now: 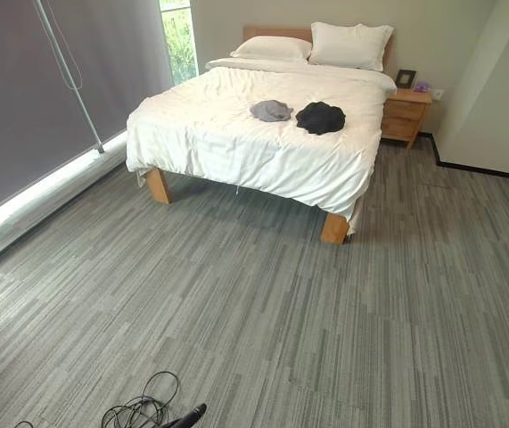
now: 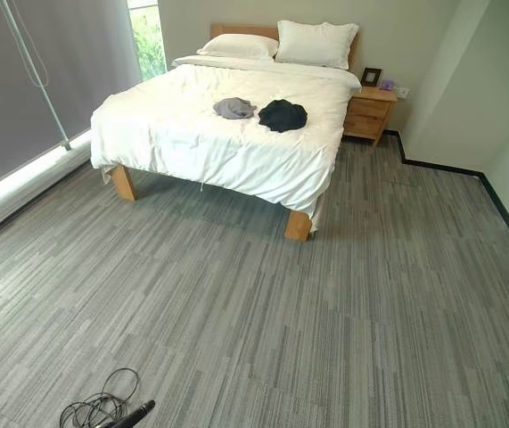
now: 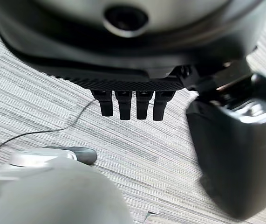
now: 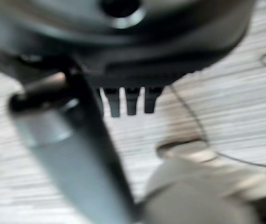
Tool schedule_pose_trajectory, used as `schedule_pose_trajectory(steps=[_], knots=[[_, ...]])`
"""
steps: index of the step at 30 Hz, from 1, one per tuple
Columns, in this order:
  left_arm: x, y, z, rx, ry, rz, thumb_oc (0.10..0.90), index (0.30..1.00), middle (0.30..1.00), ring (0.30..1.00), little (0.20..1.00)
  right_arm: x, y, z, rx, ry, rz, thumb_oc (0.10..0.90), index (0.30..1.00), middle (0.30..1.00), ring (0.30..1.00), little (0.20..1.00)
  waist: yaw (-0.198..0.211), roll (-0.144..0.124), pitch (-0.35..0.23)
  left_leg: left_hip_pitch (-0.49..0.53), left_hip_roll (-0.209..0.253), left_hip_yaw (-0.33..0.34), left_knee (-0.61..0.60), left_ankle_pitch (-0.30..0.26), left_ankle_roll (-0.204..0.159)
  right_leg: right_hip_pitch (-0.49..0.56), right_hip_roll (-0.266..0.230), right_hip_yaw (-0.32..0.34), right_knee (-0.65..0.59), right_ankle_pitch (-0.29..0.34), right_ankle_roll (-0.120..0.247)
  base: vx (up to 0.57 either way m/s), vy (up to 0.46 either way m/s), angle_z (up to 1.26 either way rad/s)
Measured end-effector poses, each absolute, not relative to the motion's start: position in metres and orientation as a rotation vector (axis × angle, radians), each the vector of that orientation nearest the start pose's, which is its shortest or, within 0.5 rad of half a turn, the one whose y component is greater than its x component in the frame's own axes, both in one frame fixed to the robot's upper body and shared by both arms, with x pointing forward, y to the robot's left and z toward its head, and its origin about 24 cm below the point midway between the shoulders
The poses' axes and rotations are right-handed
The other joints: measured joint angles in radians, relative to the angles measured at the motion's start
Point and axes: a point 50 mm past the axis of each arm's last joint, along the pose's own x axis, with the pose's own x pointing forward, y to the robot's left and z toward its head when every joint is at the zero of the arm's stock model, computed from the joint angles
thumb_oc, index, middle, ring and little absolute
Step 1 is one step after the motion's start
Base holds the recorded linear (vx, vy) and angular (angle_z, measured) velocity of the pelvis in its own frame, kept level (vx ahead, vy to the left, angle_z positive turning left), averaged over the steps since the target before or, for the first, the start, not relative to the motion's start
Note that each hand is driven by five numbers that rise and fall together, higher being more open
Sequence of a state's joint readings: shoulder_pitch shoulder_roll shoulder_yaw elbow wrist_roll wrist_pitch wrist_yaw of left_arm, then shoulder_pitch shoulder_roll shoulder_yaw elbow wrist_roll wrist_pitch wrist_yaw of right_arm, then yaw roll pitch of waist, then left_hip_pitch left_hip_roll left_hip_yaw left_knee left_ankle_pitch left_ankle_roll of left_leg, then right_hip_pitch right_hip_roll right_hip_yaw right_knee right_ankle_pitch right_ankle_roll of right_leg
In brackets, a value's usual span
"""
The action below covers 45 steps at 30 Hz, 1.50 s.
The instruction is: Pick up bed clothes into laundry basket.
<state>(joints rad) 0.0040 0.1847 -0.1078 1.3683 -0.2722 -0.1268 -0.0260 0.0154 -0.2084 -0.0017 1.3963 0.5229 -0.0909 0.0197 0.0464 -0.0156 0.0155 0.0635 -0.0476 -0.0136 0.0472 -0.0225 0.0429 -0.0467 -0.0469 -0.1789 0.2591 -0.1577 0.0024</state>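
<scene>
A crumpled grey garment (image 1: 271,111) and a black garment (image 1: 320,118) lie side by side on the white duvet of the bed (image 1: 227,147), far across the room. My left hand (image 3: 125,105) hangs over the grey carpet with straight fingers and its thumb (image 3: 235,158) apart, holding nothing. My right hand (image 4: 131,103) also hangs above the carpet, fingers straight and empty, thumb (image 4: 67,154) standing out beside them.
The wooden-framed bed carries two pillows (image 1: 350,45) at its head. A wooden nightstand (image 1: 405,114) stands at its far right. A grey blind (image 1: 22,98) covers the left wall. A wide stretch of striped carpet (image 1: 325,321) lies before the bed.
</scene>
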Motion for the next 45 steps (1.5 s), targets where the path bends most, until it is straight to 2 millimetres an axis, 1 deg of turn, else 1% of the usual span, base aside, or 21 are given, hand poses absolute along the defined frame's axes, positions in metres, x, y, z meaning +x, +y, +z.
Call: schedule_pose_trajectory(steps=[5, 10, 13, 15, 16, 17, 18, 19, 21, 22, 24, 25, 28, 29, 31, 36, 38, 39, 43, 44, 45], knots=[[0.057, 0.221, -0.171, -0.015, 1.271, 0.223, 0.800, 0.900, 0.900, 0.900, 0.900, 0.056, -0.236, -0.168, 0.227, 1.233, -0.466, 0.800, 0.900, 0.900, 0.900, 0.900, 0.002, 0.003, -0.002, 0.004, 0.006, 0.000, -0.002, 0.000, 0.000, 0.012, 0.007, -0.003, -0.018, 0.001, -0.002, 0.00, 0.000, 0.00], [0.065, 0.224, -0.169, 0.023, 1.256, 0.193, 0.800, 0.900, 0.900, 0.900, 0.900, 0.048, -0.241, -0.168, 0.199, 1.266, -0.465, 0.800, 0.900, 0.900, 0.900, 0.900, 0.009, -0.003, -0.002, 0.020, 0.008, 0.000, -0.016, 0.000, -0.001, 0.022, 0.008, -0.003, -0.020, -0.001, 0.000, 0.03, -0.003, -0.01], [0.094, 0.234, -0.162, 0.269, 1.235, 0.000, 0.800, 0.900, 0.900, 0.900, 0.900, 0.071, -0.253, -0.163, 0.128, 1.254, -0.417, 0.800, 0.900, 0.900, 0.900, 0.900, -0.002, 0.001, 0.001, 0.013, 0.009, 0.003, -0.017, 0.004, -0.007, 0.011, 0.009, 0.001, -0.019, -0.001, 0.003, -0.01, 0.004, -0.02], [0.150, 0.258, -0.133, 0.416, 1.019, -0.026, 0.800, 0.900, 0.900, 0.900, 0.900, 0.120, -0.272, -0.141, 0.049, 1.053, -0.379, 0.800, 0.900, 0.900, 0.900, 0.900, -0.007, 0.009, 0.014, 0.005, 0.010, 0.008, -0.017, 0.011, -0.007, 0.001, 0.009, 0.005, -0.018, 0.004, 0.005, -0.04, 0.005, -0.08], [0.191, 0.268, -0.092, 0.464, 0.760, 0.009, 0.800, 0.900, 0.900, 0.900, 0.900, 0.156, -0.283, -0.111, -0.018, 0.837, -0.336, 0.800, 0.900, 0.900, 0.900, 0.900, -0.006, 0.018, 0.036, 0.001, 0.010, 0.009, -0.018, 0.015, -0.006, -0.001, 0.009, 0.005, -0.019, 0.013, 0.011, 0.00, 0.000, 0.00], [0.205, 0.268, -0.075, 0.459, 0.639, 0.030, 0.800, 0.900, 0.900, 0.900, 0.900, 0.166, -0.288, -0.097, -0.042, 0.743, -0.322, 0.800, 0.900, 0.900, 0.900, 0.900, -0.006, 0.024, 0.042, 0.000, 0.010, 0.008, -0.019, 0.016, -0.007, 0.000, 0.009, 0.003, -0.025, 0.016, 0.012, 0.00, 0.000, 0.00], [0.226, 0.273, -0.046, 0.457, 0.495, 0.084, 0.800, 0.900, 0.900, 0.900, 0.900, 0.183, -0.294, -0.076, -0.061, 0.629, -0.330, 0.800, 0.900, 0.900, 0.900, 0.900, -0.006, 0.031, 0.042, 0.005, 0.011, 0.008, -0.020, 0.018, -0.005, 0.014, 0.010, 0.000, -0.032, 0.019, 0.012, 0.00, 0.010, 0.04], [0.234, 0.270, -0.015, 0.407, 0.315, 0.146, 0.800, 0.900, 0.900, 0.900, 0.900, 0.192, -0.294, -0.049, -0.056, 0.461, -0.344, 0.800, 0.900, 0.900, 0.900, 0.900, -0.006, 0.036, 0.041, 0.009, 0.011, 0.007, -0.027, 0.017, -0.005, 0.015, 0.012, -0.001, -0.041, 0.023, 0.009, 0.00, 0.000, 0.00], [0.243, 0.268, 0.005, 0.319, 0.167, 0.210, 0.800, 0.900, 0.900, 0.900, 0.900, 0.204, -0.294, -0.031, -0.056, 0.326, -0.351, 0.800, 0.900, 0.900, 0.900, 0.900, -0.007, 0.050, 0.029, 0.027, 0.011, 0.007, -0.037, 0.017, -0.005, 0.032, 0.015, -0.001, -0.055, 0.027, 0.006, 0.01, 0.004, -0.03], [0.247, 0.262, -0.001, 0.160, 0.169, 0.239, 0.800, 0.900, 0.900, 0.900, 0.900, 0.212, -0.294, -0.030, -0.056, 0.323, -0.355, 0.800, 0.900, 0.900, 0.900, 0.900, -0.007, 0.051, 0.017, 0.032, 0.010, 0.007, -0.039, 0.017, -0.005, 0.037, 0.015, 0.004, -0.060, 0.027, 0.007, 0.02, 0.007, -0.08], [0.244, 0.254, -0.015, 0.010, 0.217, 0.266, 0.800, 0.900, 0.900, 0.900, 0.900, 0.216, -0.290, -0.034, -0.059, 0.344, -0.354, 0.800, 0.900, 0.900, 0.900, 0.900, -0.008, 0.057, 0.016, 0.031, 0.009, 0.007, -0.039, 0.017, -0.005, 0.037, 0.016, 0.007, -0.066, 0.027, 0.006, 0.02, 0.008, -0.07], [0.230, 0.249, -0.034, -0.032, 0.306, 0.252, 0.800, 0.900, 0.900, 0.900, 0.900, 0.211, -0.284, -0.044, -0.056, 0.390, -0.338, 0.800, 0.900, 0.900, 0.900, 0.900, -0.009, 0.053, 0.022, 0.028, 0.010, 0.007, -0.039, 0.017, -0.005, 0.036, 0.017, 0.008, -0.073, 0.028, 0.006, 0.02, 0.013, -0.05], [0.196, 0.242, -0.066, -0.043, 0.469, 0.231, 0.800, 0.900, 0.900, 0.900, 0.900, 0.191, -0.271, -0.065, -0.049, 0.495, -0.307, 0.800, 0.900, 0.900, 0.900, 0.900, -0.008, 0.037, 0.035, 0.028, 0.011, 0.008, -0.038, 0.017, -0.005, 0.040, 0.021, 0.018, -0.089, 0.031, 0.003, 0.03, 0.021, -0.11], [0.176, 0.240, -0.085, -0.052, 0.572, 0.245, 0.800, 0.900, 0.900, 0.900, 0.900, 0.180, -0.262, -0.075, -0.044, 0.550, -0.279, 0.800, 0.900, 0.900, 0.900, 0.900, -0.009, 0.022, 0.051, 0.028, 0.012, 0.008, -0.038, 0.017, -0.005, 0.040, 0.022, 0.022, -0.095, 0.031, 0.003, 0.04, 0.040, -0.13], [0.162, 0.239, -0.099, -0.065, 0.668, 0.249, 0.800, 0.900, 0.900, 0.900, 0.900, 0.171, -0.257, -0.083, -0.026, 0.593, -0.261, 0.800, 0.900, 0.900, 0.900, 0.900, -0.009, 0.015, 0.060, 0.027, 0.013, 0.007, -0.040, 0.018, -0.005, 0.047, 0.024, 0.023, -0.110, 0.035, 0.004, 0.03, 0.058, -0.05], [0.161, 0.235, -0.099, -0.113, 0.658, 0.264, 0.800, 0.900, 0.900, 0.900, 0.900, 0.187, -0.253, -0.076, -0.018, 0.551, -0.248, 0.800, 0.900, 0.900, 0.900, 0.900, 0.001, 0.044, 0.076, 0.025, 0.005, 0.008, -0.046, 0.014, -0.003, 0.040, 0.019, 0.046, -0.119, 0.047, 0.021, 0.02, 0.106, -0.11], [0.168, 0.234, -0.096, -0.112, 0.630, 0.261, 0.800, 0.900, 0.900, 0.900, 0.900, 0.199, -0.252, -0.068, -0.006, 0.506, -0.248, 0.800, 0.900, 0.900, 0.900, 0.900, -0.002, 0.058, 0.089, 0.019, -0.006, 0.010, -0.050, 0.016, 0.011, -0.004, 0.006, 0.048, -0.034, 0.037, 0.041, 0.00, 0.035, -0.07], [0.175, 0.234, -0.092, -0.112, 0.607, 0.257, 0.800, 0.900, 0.900, 0.900, 0.900, 0.207, -0.251, -0.062, -0.007, 0.472, -0.241, 0.800, 0.900, 0.900, 0.900, 0.900, -0.005, 0.073, 0.097, 0.013, -0.001, 0.008, -0.057, 0.021, 0.008, -0.047, -0.009, 0.050, 0.035, 0.003, 0.058, 0.00, 0.000, 0.00], [0.183, 0.235, -0.087, -0.106, 0.584, 0.266, 0.800, 0.900, 0.900, 0.900, 0.900, 0.206, -0.250, -0.063, 0.002, 0.475, -0.239, 0.800, 0.900, 0.900, 0.900, 0.900, 0.009, 0.058, 0.107, 0.009, -0.033, 0.018, -0.046, 0.008, 0.020, -0.061, -0.036, 0.047, 0.066, -0.011, 0.067, 0.32, 0.254, 0.03], [0.187, 0.236, -0.084, -0.106, 0.554, 0.272, 0.800, 0.900, 0.900, 0.900, 0.900, 0.215, -0.237, -0.045, 0.048, 0.358, -0.222, 0.800, 0.900, 0.900, 0.900, 0.900, -0.030, 0.062, 0.199, 0.016, -0.030, 0.072, 0.040, -0.069, 0.035, -0.233, -0.107, 0.006, 0.512, 0.009, 0.089, 0.48, -0.089, 0.19], [0.183, 0.242, -0.085, -0.091, 0.574, 0.281, 0.800, 0.900, 0.900, 0.900, 0.900, 0.211, -0.232, -0.048, 0.079, 0.359, -0.228, 0.800, 0.900, 0.900, 0.900, 0.900, -0.053, 0.057, 0.217, 0.036, -0.031, 0.063, 0.041, -0.077, 0.046, -0.307, -0.126, -0.003, 0.597, 0.016, 0.089, 0.66, -0.152, 0.22]])
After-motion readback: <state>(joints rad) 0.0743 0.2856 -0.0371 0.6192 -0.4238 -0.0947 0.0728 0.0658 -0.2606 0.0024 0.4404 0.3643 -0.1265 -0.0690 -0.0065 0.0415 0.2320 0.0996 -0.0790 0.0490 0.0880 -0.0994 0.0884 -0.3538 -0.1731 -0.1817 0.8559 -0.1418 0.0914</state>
